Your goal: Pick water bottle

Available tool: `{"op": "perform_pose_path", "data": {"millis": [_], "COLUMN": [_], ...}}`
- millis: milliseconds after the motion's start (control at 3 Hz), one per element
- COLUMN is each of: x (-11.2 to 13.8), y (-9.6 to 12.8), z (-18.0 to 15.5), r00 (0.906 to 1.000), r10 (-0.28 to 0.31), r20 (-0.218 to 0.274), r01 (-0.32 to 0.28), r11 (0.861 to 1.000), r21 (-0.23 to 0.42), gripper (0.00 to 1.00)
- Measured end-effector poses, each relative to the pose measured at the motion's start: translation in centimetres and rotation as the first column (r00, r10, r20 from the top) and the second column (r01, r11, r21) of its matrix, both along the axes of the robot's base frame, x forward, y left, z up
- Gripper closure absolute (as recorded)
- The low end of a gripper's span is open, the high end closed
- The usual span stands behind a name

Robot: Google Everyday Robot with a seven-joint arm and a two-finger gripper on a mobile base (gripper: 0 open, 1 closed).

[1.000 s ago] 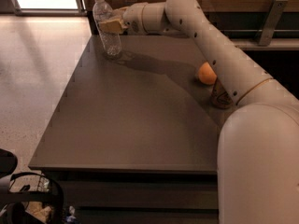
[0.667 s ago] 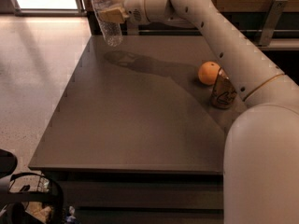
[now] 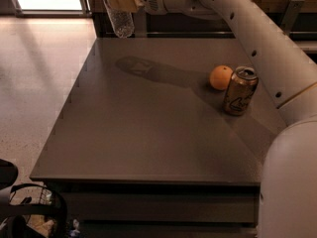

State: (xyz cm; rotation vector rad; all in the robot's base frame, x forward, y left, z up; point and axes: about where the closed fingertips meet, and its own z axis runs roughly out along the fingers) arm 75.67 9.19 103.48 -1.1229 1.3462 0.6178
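- Gripper (image 3: 123, 2) at the top, clamped on the bottle (image 3: 121, 25).
- Bottle hangs tilted above the table's (image 3: 138, 133) far left corner, touching nothing else.
- Orange (image 3: 221, 77) just beside can (image 3: 240, 90), on the right.

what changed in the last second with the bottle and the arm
The gripper, shut on the water bottle, lifted it off the far left corner of the table. It now hangs clear of the surface, its top out of view. The arm rose too, uncovering the gold can. The orange and can stayed put.
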Motion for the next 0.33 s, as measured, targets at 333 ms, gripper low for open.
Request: {"op": "perform_pose_path", "data": {"millis": [333], "x": [-1.15], "y": [-0.84], "z": [1.25], "r00": [0.9995], "r10": [0.004], "r20": [0.033], "r01": [-0.005], "r11": [1.0], "r21": [0.019], "gripper": [1.0]}}
